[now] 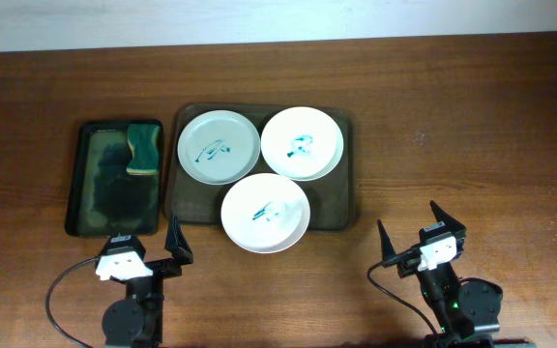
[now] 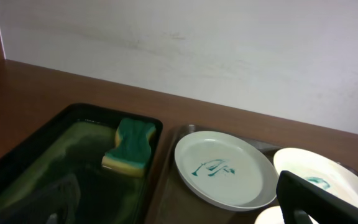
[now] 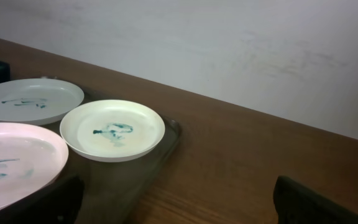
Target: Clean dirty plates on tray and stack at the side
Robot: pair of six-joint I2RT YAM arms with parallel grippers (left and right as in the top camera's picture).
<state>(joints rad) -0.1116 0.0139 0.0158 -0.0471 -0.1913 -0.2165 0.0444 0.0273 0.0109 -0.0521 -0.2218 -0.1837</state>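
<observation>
Three round plates with teal smears sit on a dark brown tray (image 1: 341, 208): a pale green one (image 1: 219, 146) at back left, a cream one (image 1: 302, 142) at back right, a pinkish-white one (image 1: 265, 213) in front. A green and yellow sponge (image 1: 143, 148) lies at the back right corner of a black tray (image 1: 100, 208) on the left. My left gripper (image 1: 143, 251) is open and empty near the table's front edge, just in front of the black tray. My right gripper (image 1: 422, 240) is open and empty at the front right, over bare table.
The wooden table (image 1: 472, 126) stretches right of the brown tray. A pale wall (image 3: 229, 37) runs along the table's far edge. In the left wrist view the sponge (image 2: 130, 144) and the pale green plate (image 2: 224, 169) lie ahead of the fingers.
</observation>
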